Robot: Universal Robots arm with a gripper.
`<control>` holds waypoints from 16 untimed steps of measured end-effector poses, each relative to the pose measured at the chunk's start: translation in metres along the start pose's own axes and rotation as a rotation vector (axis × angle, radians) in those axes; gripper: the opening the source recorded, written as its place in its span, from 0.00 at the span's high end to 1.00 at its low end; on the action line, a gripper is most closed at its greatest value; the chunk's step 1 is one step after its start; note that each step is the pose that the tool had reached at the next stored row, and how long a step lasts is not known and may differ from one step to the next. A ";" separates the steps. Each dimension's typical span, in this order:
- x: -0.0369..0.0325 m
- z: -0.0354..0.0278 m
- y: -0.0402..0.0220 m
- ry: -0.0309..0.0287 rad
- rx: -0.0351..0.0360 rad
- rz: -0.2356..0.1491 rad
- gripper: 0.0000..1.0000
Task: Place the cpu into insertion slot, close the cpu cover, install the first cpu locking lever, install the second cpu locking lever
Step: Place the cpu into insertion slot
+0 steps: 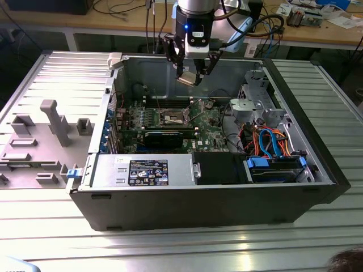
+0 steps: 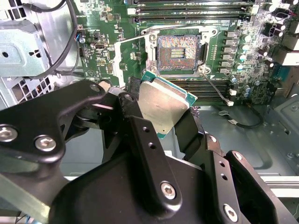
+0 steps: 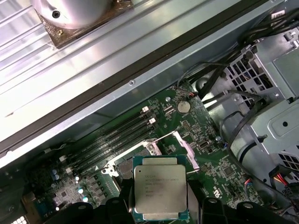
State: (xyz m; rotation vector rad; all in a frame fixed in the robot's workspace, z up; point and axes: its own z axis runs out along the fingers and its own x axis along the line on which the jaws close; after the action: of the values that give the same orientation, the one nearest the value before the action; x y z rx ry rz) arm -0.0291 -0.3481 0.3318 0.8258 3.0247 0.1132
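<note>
cpu (image 2: 163,105) clamped between the fingers (image 2: 187,130), off the board; bare insertion slot (image 2: 177,53) beyond the fingertips, well apart.

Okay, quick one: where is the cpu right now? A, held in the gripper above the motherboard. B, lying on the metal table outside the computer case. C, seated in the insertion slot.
A: in the second wrist view the gripper is shut on the cpu, and the insertion slot beyond it shows bare contacts.

Insertion slot (image 2: 177,53) stands open from above, memory slots (image 2: 187,9) flanking.
</note>
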 end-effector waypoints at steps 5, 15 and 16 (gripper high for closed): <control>0.0000 0.0000 0.0000 -0.0003 0.0000 0.005 0.45; 0.0000 0.0000 0.0000 -0.0011 -0.0002 0.015 0.45; 0.0000 0.0000 0.0000 -0.0012 -0.0002 0.016 0.45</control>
State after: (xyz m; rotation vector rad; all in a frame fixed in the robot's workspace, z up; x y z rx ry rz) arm -0.0291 -0.3481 0.3318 0.8504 3.0173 0.1131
